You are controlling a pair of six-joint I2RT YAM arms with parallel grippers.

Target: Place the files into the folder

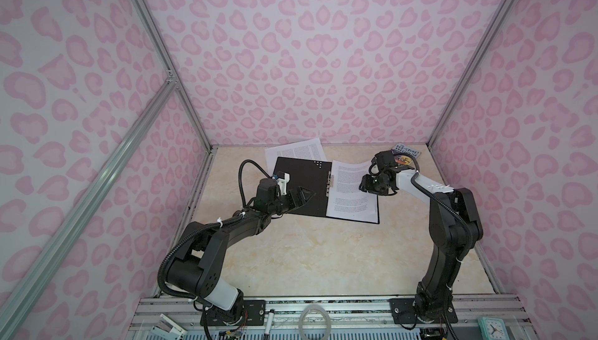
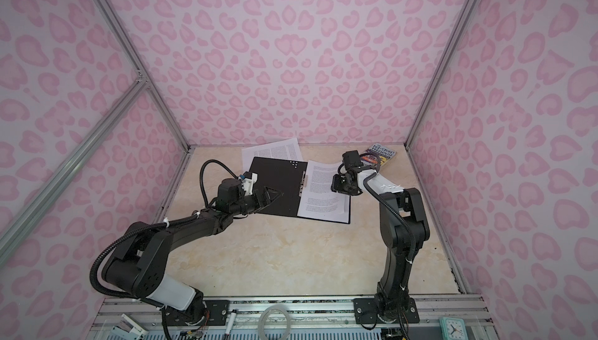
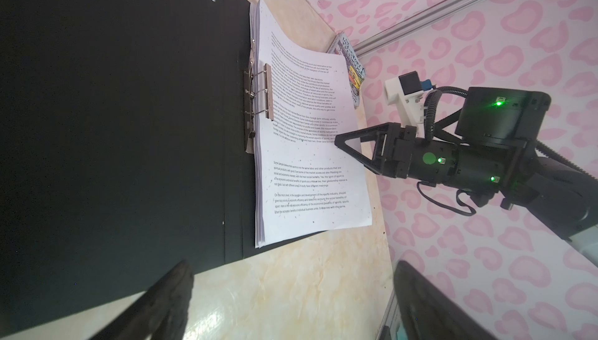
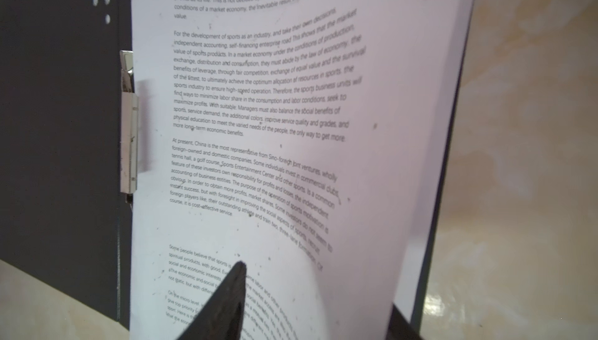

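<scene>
Printed files (image 1: 351, 207) lie stacked on the right half of the open black folder (image 1: 307, 176), inner edge at the metal spine clip (image 3: 260, 91), on the marbled surface (image 1: 323, 257). The right jaws stand parted, one finger (image 4: 226, 299) over the top page and the other beyond the stack's raised outer edge. The left jaws gape wide above the folder's bare left half. Another sheet (image 1: 293, 152) pokes out behind the folder.
</scene>
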